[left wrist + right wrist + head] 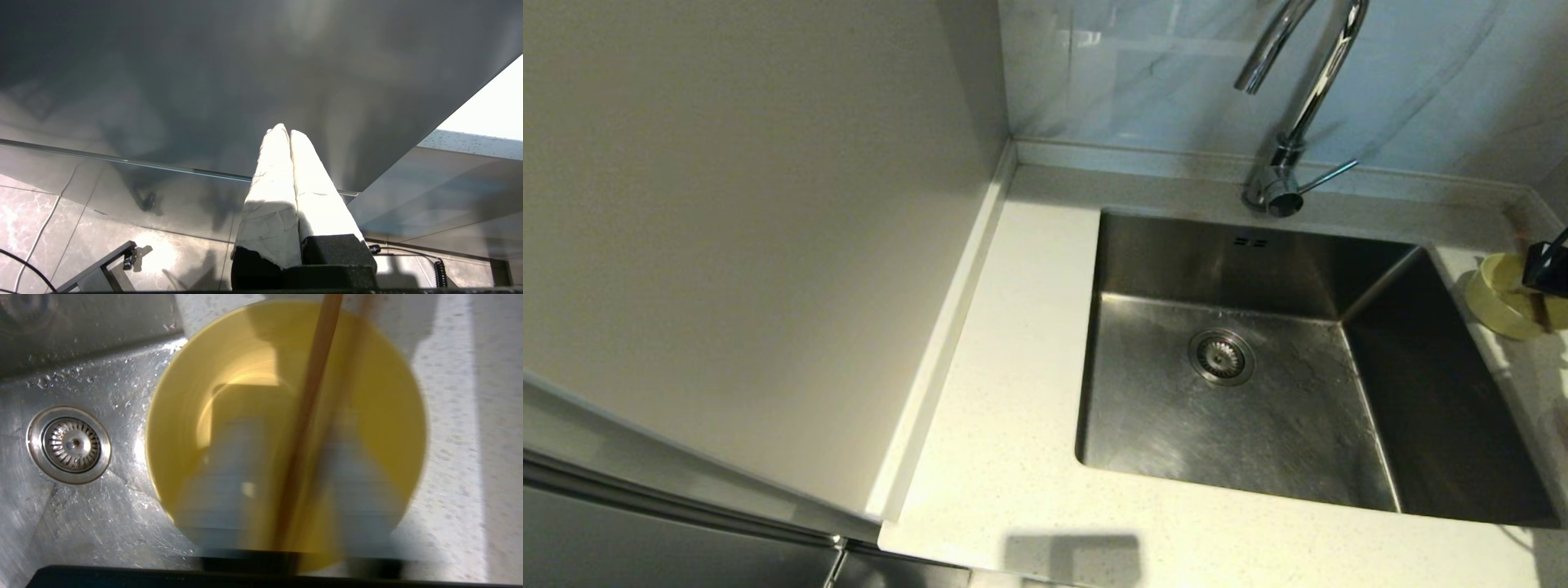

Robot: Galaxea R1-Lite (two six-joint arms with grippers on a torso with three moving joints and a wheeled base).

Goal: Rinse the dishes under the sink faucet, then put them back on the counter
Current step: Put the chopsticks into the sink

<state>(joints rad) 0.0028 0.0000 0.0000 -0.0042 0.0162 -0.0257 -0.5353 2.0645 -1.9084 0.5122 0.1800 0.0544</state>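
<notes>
At the head view's right edge the right gripper (1550,265) closes on the chopsticks across the pale-yellow bowl (1507,296), beside the sink (1258,392) over the tabletop (1013,408), while the left gripper (286,132), fingers pressed together, hangs low beside a cabinet panel.

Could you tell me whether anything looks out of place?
The small round pale-yellow bowl looks tilted at the stainless-steel sink's right rim, thin brown wooden chopsticks across it, right gripper beside it. Left gripper parked low.
</notes>
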